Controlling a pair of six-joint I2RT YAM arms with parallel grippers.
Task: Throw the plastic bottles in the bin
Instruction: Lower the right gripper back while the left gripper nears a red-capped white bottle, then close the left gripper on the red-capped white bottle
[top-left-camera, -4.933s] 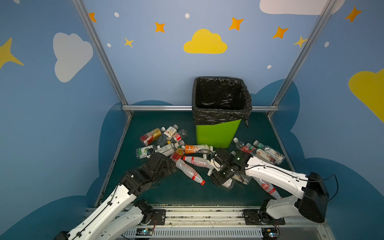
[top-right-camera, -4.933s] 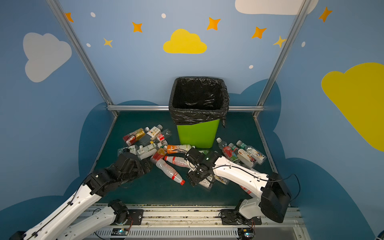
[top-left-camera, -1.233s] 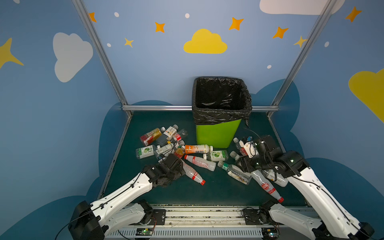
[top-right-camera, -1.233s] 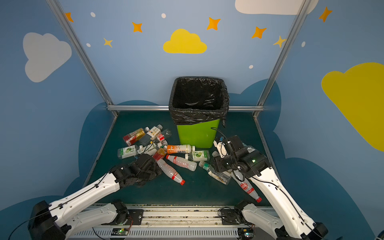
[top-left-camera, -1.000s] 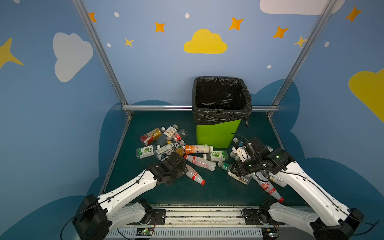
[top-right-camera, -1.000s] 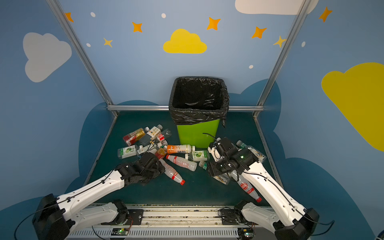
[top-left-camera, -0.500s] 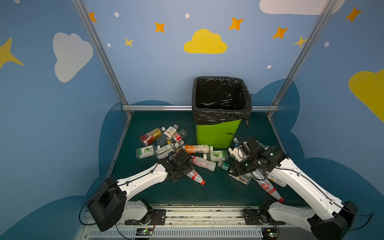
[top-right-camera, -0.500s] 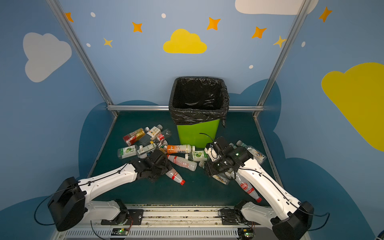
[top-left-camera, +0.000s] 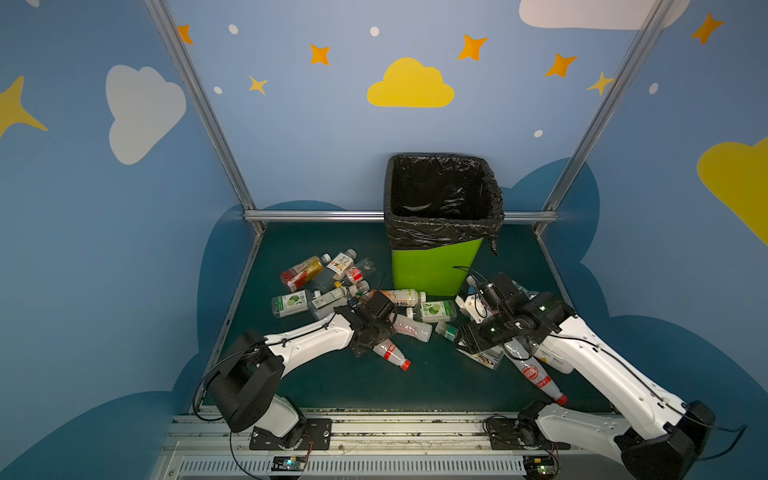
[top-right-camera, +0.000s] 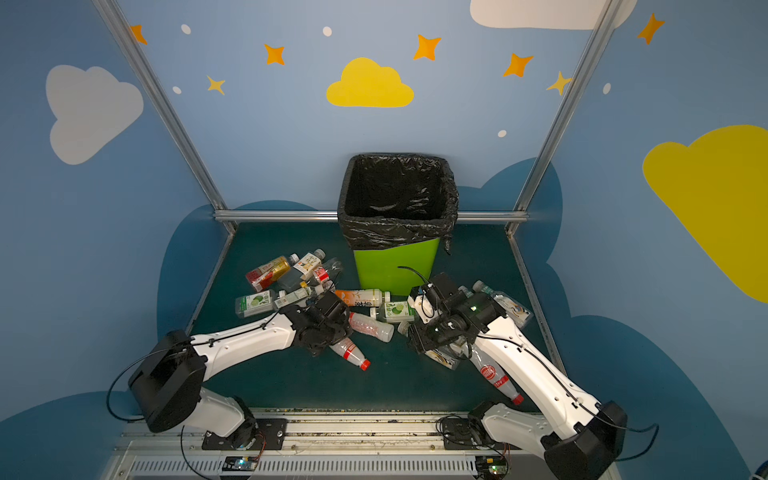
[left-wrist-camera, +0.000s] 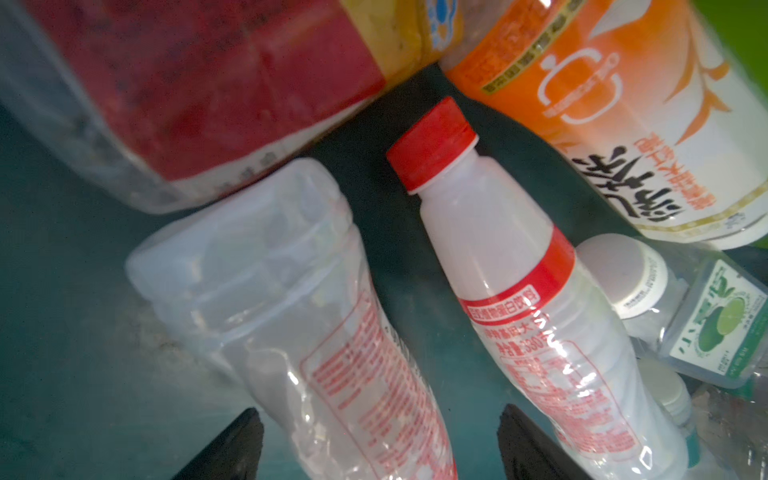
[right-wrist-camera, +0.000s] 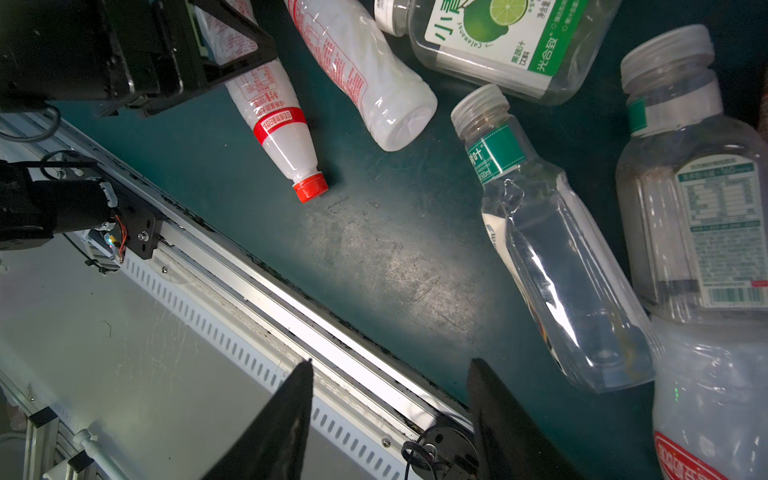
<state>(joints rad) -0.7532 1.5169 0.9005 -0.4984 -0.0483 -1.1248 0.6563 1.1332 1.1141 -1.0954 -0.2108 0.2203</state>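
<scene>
1. Bottles (top-left-camera: 332, 297) are all lying flat on the dark green table (top-left-camera: 415, 395). Most sit in a messy pile left of and in front of the bin (top-left-camera: 432, 270), and a smaller bunch is over on the right, under the right arm.
2. The bin stands upright at the back middle, with its black bag folded over the rim.
3. The left gripper (left-wrist-camera: 378, 449) is down low at the near edge of the pile. Its jaws are spread and straddle the body of a red-cap bottle (top-left-camera: 388, 353). The left wrist view shows a bit of gap on each side, so it's not pinching anything. That bottle's cap points toward the front rail (right-wrist-camera: 249, 307).
4. A second red-print bottle (left-wrist-camera: 519, 291) lies just beside it, and an orange-label bottle (left-wrist-camera: 602, 116) is past that, near the foot of the bin.
5. The right gripper (right-wrist-camera: 390, 415) hangs over the right-hand bunch with its jaws apart and nothing between them. Only the table edge and the rail show through the gap. A teal-label bottle (right-wrist-camera: 552, 249) lies off to one side, not touching it.
</scene>
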